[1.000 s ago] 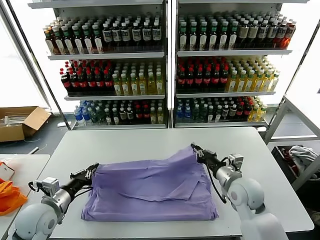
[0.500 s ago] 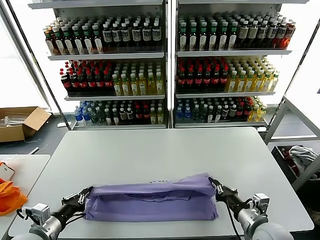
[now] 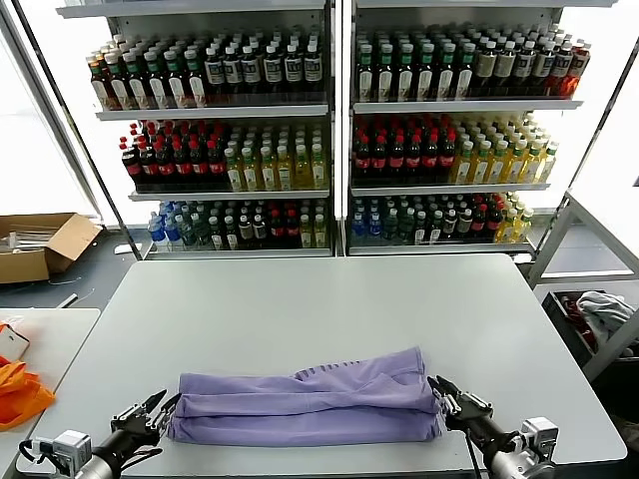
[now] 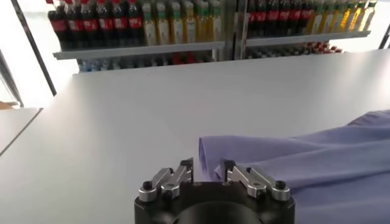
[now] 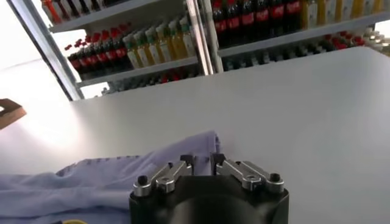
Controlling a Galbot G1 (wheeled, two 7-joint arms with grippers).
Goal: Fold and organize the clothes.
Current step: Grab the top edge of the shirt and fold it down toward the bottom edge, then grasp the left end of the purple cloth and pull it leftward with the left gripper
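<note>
**Both grippers sitting at the ends of the folded shirt**

The left gripper (image 4: 207, 171) is showing parted fingers straddling the lavender T-shirt (image 3: 310, 407) corner. The right gripper (image 5: 203, 162), fingers slightly apart, is meeting the opposite edge. Only the head view is showing the whole folded band lying between them on the table (image 3: 300, 299).

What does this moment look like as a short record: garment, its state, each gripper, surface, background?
garment: light purple thin-fabric T-shirt
state: folded into a long flat band lying across the near edge of the table
left gripper: at the band's left end, jaws open, fabric edge between them
right gripper: at the band's right end, jaws open, fabric corner just ahead
surface: pale grey rectangular table
background: white shelves of bottled drinks
</note>
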